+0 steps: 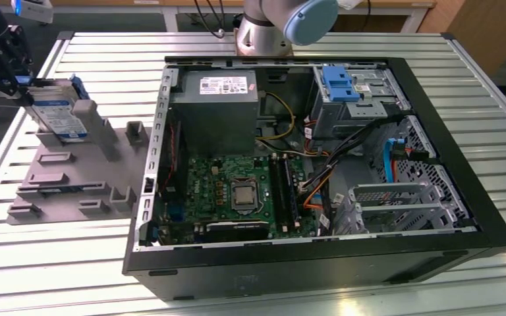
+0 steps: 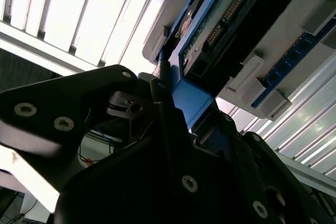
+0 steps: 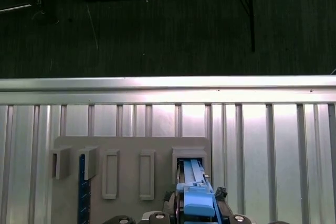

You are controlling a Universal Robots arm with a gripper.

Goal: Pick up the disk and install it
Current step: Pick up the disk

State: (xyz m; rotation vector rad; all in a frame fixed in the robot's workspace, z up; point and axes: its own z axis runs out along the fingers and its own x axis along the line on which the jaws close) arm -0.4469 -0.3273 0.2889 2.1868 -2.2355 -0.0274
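Slatted metal counter (image 1: 464, 72) carries an open computer case (image 1: 490, 224) and, on the exterior view's left, a grey fixture plate (image 1: 60, 178) with upright slots. The disk (image 1: 55, 115) stands on edge in one slot, well apart from the case.

Claw (image 1: 20, 79): narrow, closed on the disk's upper end. In the second wrist view the black fingers (image 2: 157, 98) pinch its blue rail (image 2: 189, 103).

Risks (judgement):
- The hold is on a plastic rail at one end only, so the disk could pivot or slip.
- Any tilt could bind the disk in the slot and drag the plate.
- Loose cables (image 1: 323, 178) in the case could snag it.

Pose: arm base (image 1: 275, 26) sits behind the case. The wrist reaches far to the exterior view's left, with the claw over the fixture.
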